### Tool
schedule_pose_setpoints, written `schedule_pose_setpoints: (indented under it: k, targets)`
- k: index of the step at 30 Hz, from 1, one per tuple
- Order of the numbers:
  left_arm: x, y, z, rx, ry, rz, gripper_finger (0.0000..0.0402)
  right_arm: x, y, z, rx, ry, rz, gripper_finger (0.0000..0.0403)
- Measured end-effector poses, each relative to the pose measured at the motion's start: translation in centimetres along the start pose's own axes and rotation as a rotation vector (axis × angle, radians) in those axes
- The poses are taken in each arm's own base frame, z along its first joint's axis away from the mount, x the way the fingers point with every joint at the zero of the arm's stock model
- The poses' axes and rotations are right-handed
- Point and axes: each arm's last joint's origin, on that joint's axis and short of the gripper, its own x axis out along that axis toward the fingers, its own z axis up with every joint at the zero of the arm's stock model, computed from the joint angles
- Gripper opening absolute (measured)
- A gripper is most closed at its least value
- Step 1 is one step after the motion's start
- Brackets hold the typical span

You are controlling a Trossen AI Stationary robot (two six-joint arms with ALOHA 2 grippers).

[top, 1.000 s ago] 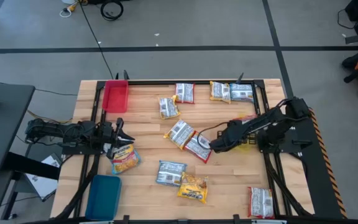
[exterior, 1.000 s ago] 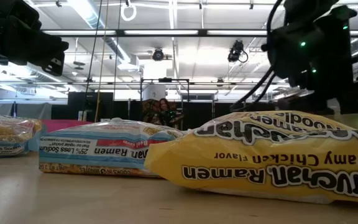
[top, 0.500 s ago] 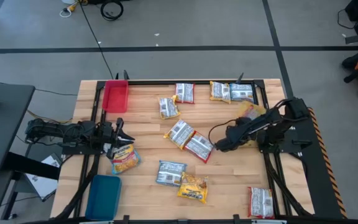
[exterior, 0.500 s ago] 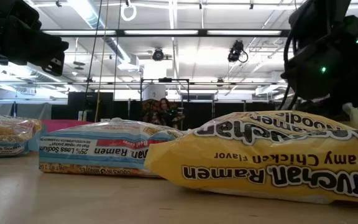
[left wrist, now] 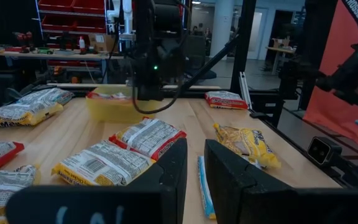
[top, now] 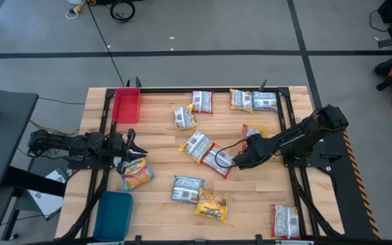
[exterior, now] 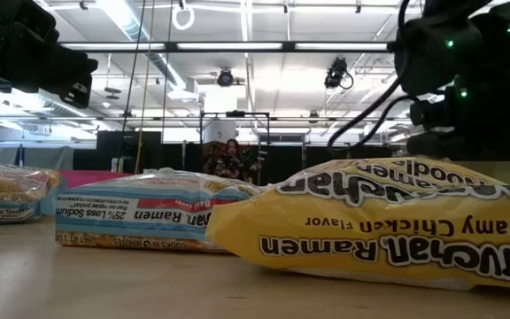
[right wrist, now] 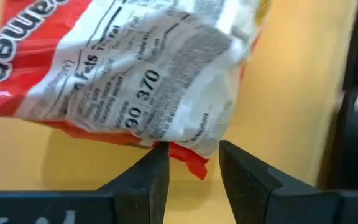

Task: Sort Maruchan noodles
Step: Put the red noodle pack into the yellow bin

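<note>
Near the centre of the desk (top: 162, 139), slightly toward three o'clock: a flat red-edged plastic noodle packet with a grey-white printed middle (top: 215, 162), lying printed-back up just beside a similar packet (top: 197, 144). Reached from three o'clock by the right hand (top: 235, 160), kept low and pointing mostly down at the wood, probably so as to bring one finger to each side of the thin packet edge. Half spread, with the red corner of the packet sitting in the gap between the two dark fingers (right wrist: 148, 180); touching or only very near, hard to say, and not pinching yet as far as can be judged. Parked at nine o'clock: the left hand (top: 129, 145), almost pressed together with only a narrow slit, holding nothing, just beside a yellow-orange-edged packet (top: 136, 172), likely waiting out of the way. Placed around the rim, seemingly as colour targets: a red plastic tray (top: 126, 105) at eleven o'clock, a blue plastic tray (top: 113, 214) at seven o'clock, a yellow plastic tray (left wrist: 110, 107) at three o'clock under the right arm. Scattered loose from twelve to five o'clock: most of the other packets, so much sorting left to do.
</note>
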Motion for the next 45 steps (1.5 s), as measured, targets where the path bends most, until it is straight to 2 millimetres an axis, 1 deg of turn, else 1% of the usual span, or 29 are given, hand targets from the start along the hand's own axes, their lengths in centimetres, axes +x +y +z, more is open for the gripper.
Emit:
schedule_pose_setpoints:
  k: [3, 6, 9, 12, 14, 16, 20, 26, 29, 32, 34, 38, 39, 42, 45]
  targets:
    - [0.0, 0.0, 0.0, -0.001, 0.000, 0.000, 0.0062, -1.5, -0.1, 0.7, -0.050, -0.046, 0.005, 0.0148]
    - [0.0, 0.0, 0.0, 0.000, 0.000, 0.000, 0.0062, -3.1, 0.2, 1.9, -0.086, -0.022, 0.012, 0.0159]
    - [0.0, 0.0, 0.0, 0.000, 0.000, 0.000, 0.0062, -4.5, 1.0, 3.4, -0.126, -0.019, 0.069, 0.0183]
    - [0.0, 0.0, 0.0, 0.000, 0.000, 0.000, 0.0062, -5.4, 2.1, 4.8, -0.142, -0.064, 0.128, 0.0218]
    - [0.0, 0.0, 0.0, 0.000, 0.000, 0.000, 0.0062, -5.2, 2.3, 5.6, -0.154, -0.089, 0.108, 0.0240]
    - [0.0, 0.0, 0.0, 0.000, 0.000, 0.000, 0.0062, -4.6, 2.2, 6.1, -0.151, -0.094, 0.078, 0.0256]
    - [0.0, 0.0, 0.0, -0.001, 0.000, 0.000, 0.0062, -2.9, 1.8, 6.3, -0.175, -0.068, 0.019, 0.0261]
    - [0.0, 0.0, 0.0, 0.000, 0.000, 0.000, 0.0062, -0.8, 2.0, 5.9, -0.233, 0.002, 0.080, 0.0229]
    - [0.0, 0.0, 0.0, -0.001, 0.001, 0.000, 0.0062, 0.3, 1.9, 5.8, -0.217, 0.029, 0.090, 0.0205]
    - [0.0, 0.0, 0.0, 0.000, 0.001, 0.000, 0.0062, 1.0, 1.6, 5.8, -0.162, 0.034, 0.080, 0.0167]
    - [0.0, 0.0, 0.0, -0.001, 0.001, 0.000, 0.0062, 1.3, 1.5, 5.8, -0.130, 0.029, 0.073, 0.0128]
    - [0.0, 0.0, 0.0, -0.001, 0.001, 0.000, 0.0062, 1.3, 1.4, 5.5, -0.119, 0.004, 0.057, 0.0023]
    - [0.0, 0.0, 0.0, 0.000, 0.001, 0.000, 0.0062, 1.2, 1.3, 5.3, -0.126, -0.005, 0.058, 0.0013]
    - [0.0, 0.0, 0.0, -0.001, 0.001, 0.000, 0.0062, 0.5, 1.2, 4.7, -0.143, -0.021, 0.087, 0.0011]
    - [0.0, 0.0, 0.0, 0.000, 0.002, 0.000, 0.0062, -0.6, 0.6, 3.8, -0.144, -0.049, 0.104, 0.0006]
